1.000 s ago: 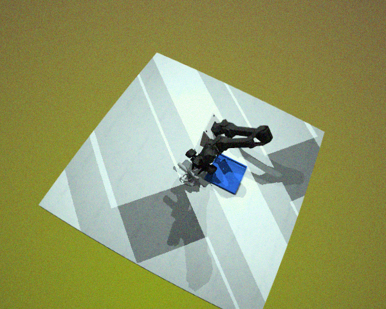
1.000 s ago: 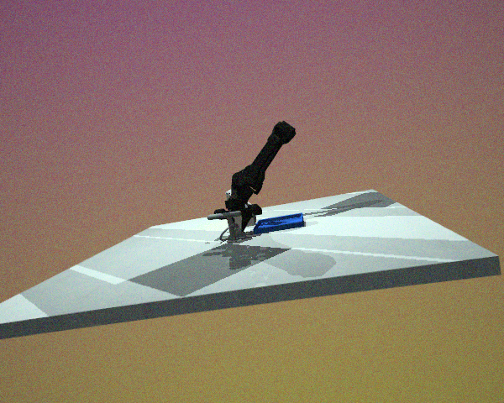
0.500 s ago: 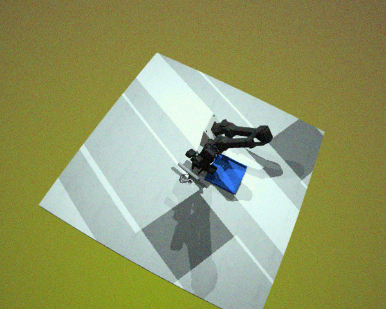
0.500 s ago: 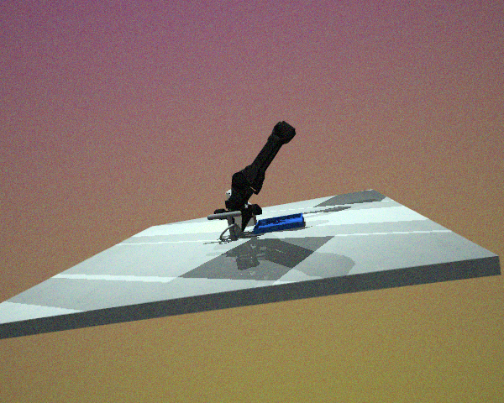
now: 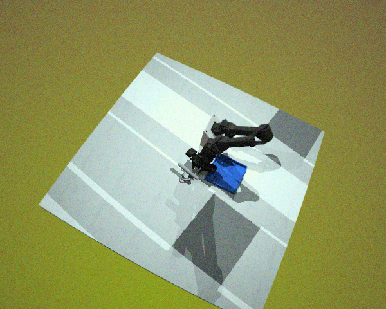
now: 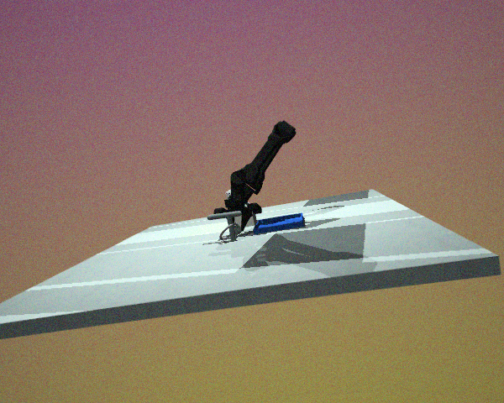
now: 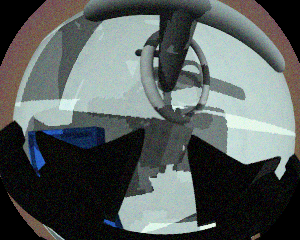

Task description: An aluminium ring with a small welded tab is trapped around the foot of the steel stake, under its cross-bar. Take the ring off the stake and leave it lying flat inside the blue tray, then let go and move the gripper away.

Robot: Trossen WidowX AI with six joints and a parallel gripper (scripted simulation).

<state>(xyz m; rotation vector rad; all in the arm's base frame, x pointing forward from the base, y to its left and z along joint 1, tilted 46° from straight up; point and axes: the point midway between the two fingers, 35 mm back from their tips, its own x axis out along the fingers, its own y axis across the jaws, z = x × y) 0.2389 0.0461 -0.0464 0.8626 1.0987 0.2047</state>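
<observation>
Three items are noted in the top view: the stake, its cross-bar [image 5: 188,170] [image 6: 223,215] [image 7: 150,9] and the blue tray [image 5: 226,174] [image 6: 280,224] [image 7: 65,132], which lies beside the stake. The black arm [image 5: 239,142] [image 6: 263,158] reaches over one edge of the tray, its gripper [image 5: 197,172] [image 6: 243,229] [image 7: 166,136] low by the cross-bar. The ring [image 5: 185,180] [image 6: 222,232] [image 7: 148,77] shows partly past that bar, outside the tray; finer detail is too small to read. In the exterior view, the steel stake [image 6: 232,232] [image 7: 174,50] stands upright on the pale table [image 6: 156,264], cross-bar on top. The ring is tilted up at the stake, below bar level, and the gripper is close against that side. In the wrist view, the ring encircles the stake beneath the cross-bar, with its small tab [image 7: 140,52] projecting at one side. The dark fingers stand partly apart, clear of the ring. The tray shows partly behind one finger.
</observation>
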